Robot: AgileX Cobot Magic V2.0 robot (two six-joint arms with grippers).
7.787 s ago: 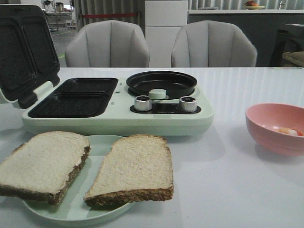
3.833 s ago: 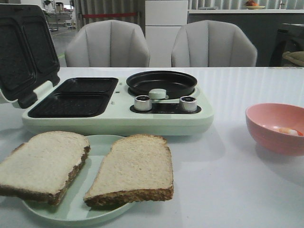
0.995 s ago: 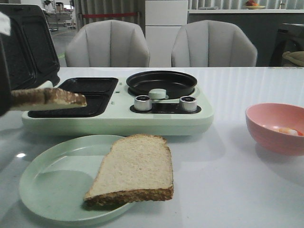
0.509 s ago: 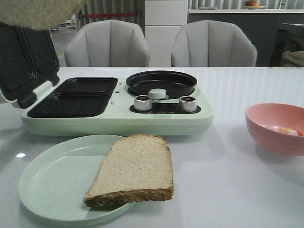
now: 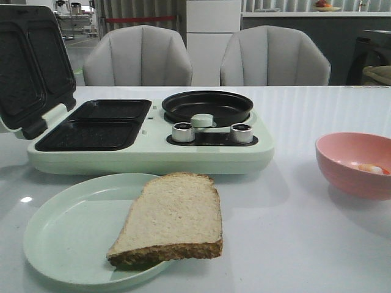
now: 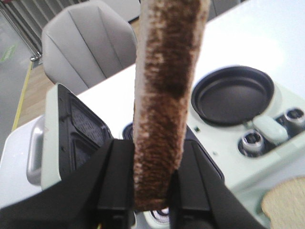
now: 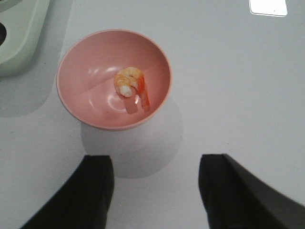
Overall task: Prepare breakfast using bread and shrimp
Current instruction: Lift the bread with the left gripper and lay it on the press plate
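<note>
The left gripper [image 6: 151, 191] clamps one bread slice [image 6: 164, 95] edge-on by its brown crust, held in the air above the open sandwich maker [image 5: 146, 131]. A second slice [image 5: 174, 217] lies flat on the pale green plate [image 5: 67, 232], just in front of the maker. The right gripper [image 7: 157, 191] hangs with jaws wide apart and empty above the table [image 5: 305, 244], near the pink bowl [image 7: 113, 78] holding one curled shrimp [image 7: 129, 82].
</note>
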